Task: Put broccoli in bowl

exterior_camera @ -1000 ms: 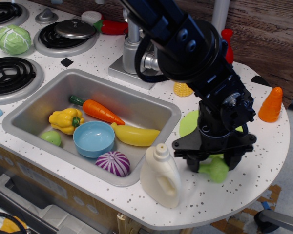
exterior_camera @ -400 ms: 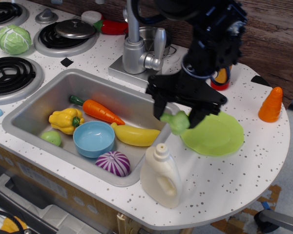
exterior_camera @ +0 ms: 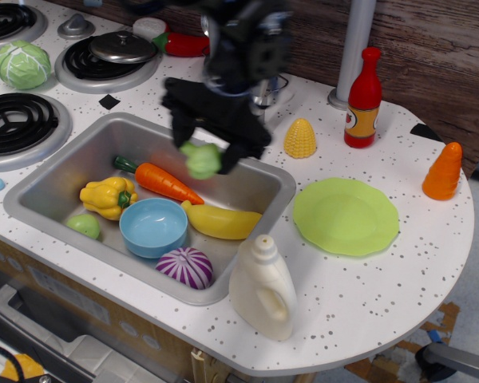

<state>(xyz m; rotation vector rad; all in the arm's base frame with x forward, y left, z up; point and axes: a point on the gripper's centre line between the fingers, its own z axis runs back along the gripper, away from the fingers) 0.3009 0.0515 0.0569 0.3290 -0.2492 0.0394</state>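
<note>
My black gripper (exterior_camera: 205, 153) is shut on the light-green broccoli (exterior_camera: 201, 159) and holds it in the air over the sink (exterior_camera: 80, 152), above the carrot (exterior_camera: 161, 182). The arm is motion-blurred. The light-blue bowl (exterior_camera: 152, 227) stands empty in the sink, below and left of the gripper, between the yellow pepper (exterior_camera: 107, 197) and the banana (exterior_camera: 221, 221).
A purple onion (exterior_camera: 184, 267) and a small green fruit (exterior_camera: 84, 225) also lie in the sink. A white bottle (exterior_camera: 262, 287) stands at the sink's front right corner. A lime-green plate (exterior_camera: 346, 216), corn (exterior_camera: 299, 139), a red bottle (exterior_camera: 362, 101) and an orange cone (exterior_camera: 442, 171) are on the right counter. A cabbage (exterior_camera: 22, 65) sits by the stove.
The gripper lifted the broccoli off the right counter and carried it left, past the plate, to above the sink. The plate, corn and red bottle are now uncovered.
</note>
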